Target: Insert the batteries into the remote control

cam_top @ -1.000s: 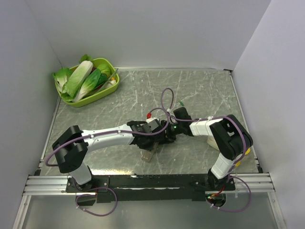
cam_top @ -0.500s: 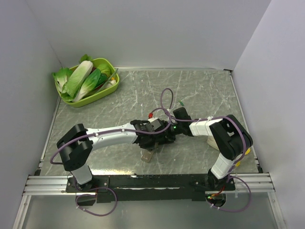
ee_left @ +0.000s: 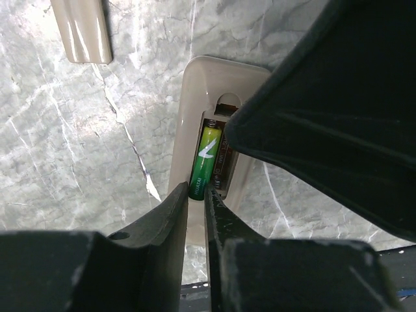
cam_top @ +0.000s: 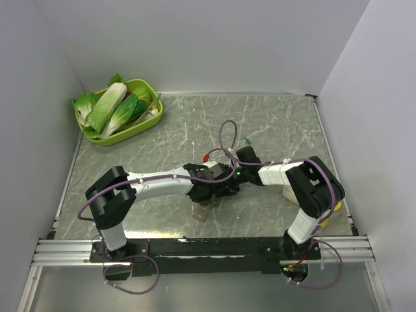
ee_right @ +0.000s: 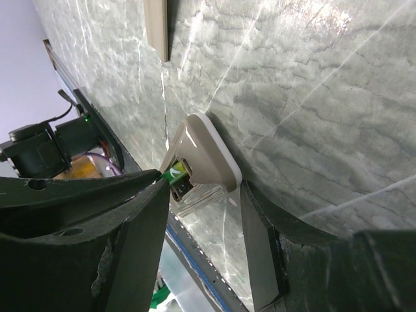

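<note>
The remote control [ee_left: 195, 97] lies reverse side up on the marble table, its battery bay open. One green battery [ee_left: 206, 159] lies in the bay's left slot; the slot beside it looks dark and empty. My left gripper [ee_left: 197, 194] is shut on that battery's near end. My right gripper [ee_right: 203, 188] is half open across the remote control [ee_right: 207, 151], a finger on each side. From above, both grippers [cam_top: 211, 186] [cam_top: 229, 181] meet over the remote and hide all but its near end. Another small green stick [cam_top: 248, 140] lies behind them.
A beige battery cover [cam_top: 201, 212] lies loose behind the remote, also visible as a cover [ee_left: 81, 29]. A cream-white lump [cam_top: 289, 193] sits under the right arm. A green bowl [cam_top: 156, 112] of leafy vegetables stands at the back left.
The left arm's elbow has swung to the right and its gripper has edged closer to the right one. The right arm has held still.
</note>
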Robot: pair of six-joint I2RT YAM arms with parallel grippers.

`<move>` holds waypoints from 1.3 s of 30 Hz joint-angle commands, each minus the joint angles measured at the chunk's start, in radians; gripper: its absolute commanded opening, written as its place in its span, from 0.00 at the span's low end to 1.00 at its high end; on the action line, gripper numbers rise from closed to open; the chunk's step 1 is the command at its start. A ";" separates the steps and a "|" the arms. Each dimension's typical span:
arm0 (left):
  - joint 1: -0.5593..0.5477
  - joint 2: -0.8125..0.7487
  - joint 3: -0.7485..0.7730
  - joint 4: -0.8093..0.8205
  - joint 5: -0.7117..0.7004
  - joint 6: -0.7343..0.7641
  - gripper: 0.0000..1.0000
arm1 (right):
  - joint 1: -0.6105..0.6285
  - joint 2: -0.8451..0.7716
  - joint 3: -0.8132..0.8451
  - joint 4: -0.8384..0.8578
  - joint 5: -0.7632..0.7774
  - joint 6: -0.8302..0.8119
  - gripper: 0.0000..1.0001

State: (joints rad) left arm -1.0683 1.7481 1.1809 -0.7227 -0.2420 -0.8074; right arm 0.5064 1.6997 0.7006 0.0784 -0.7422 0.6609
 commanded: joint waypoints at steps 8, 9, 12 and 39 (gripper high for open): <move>-0.005 0.036 0.049 -0.032 -0.011 -0.022 0.03 | 0.011 0.028 0.004 -0.003 0.015 -0.027 0.56; -0.005 0.042 0.055 -0.040 -0.013 -0.026 0.02 | 0.009 0.029 0.005 -0.002 0.014 -0.027 0.56; -0.004 0.056 0.065 -0.053 -0.014 -0.033 0.02 | 0.011 0.028 0.004 -0.006 0.015 -0.030 0.56; 0.285 -0.493 -0.366 0.285 0.093 -0.170 0.61 | 0.145 -0.176 0.158 -0.390 0.378 -0.109 0.89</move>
State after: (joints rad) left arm -0.8986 1.3918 0.9337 -0.5915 -0.2260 -0.9302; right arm 0.5732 1.5894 0.7925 -0.1753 -0.5255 0.5556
